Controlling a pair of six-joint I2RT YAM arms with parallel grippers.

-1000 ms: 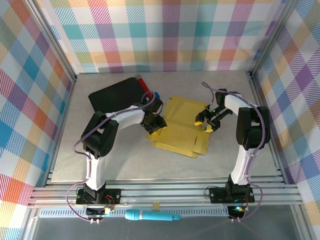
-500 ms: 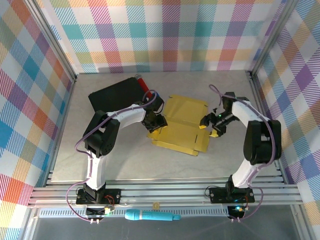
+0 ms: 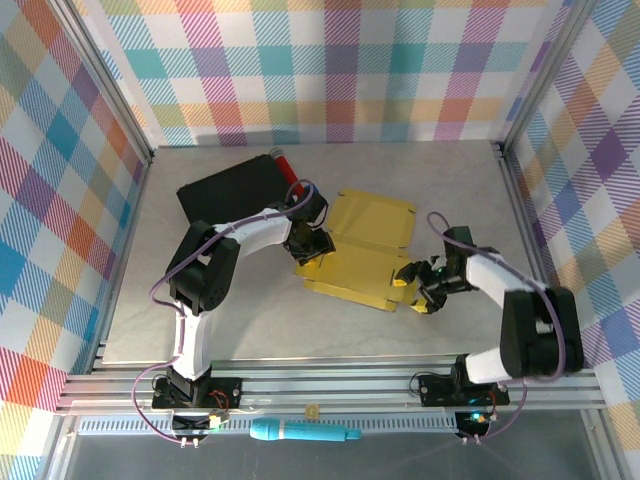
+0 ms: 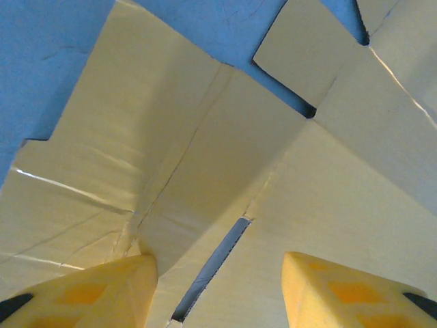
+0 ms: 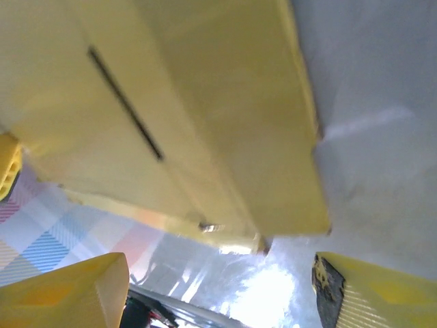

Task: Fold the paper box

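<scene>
Grey table (image 3: 250, 320), plaid walls (image 3: 350, 70): paper box (image 3: 365, 250) lying mid-table, part-folded. L gripper (image 3: 308, 246), jaws parted, pressing box's left panel, prob. anchoring it. R gripper (image 3: 413, 293) hovering open at right edge, likely lining up flap

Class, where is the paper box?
Top view: the paper box lies mid-table between the left fingers and right fingers, right of the black case.

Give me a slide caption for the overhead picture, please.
Yellow paper box lying partly folded: left gripper on its left edge, right gripper open by its near right corner.
</scene>
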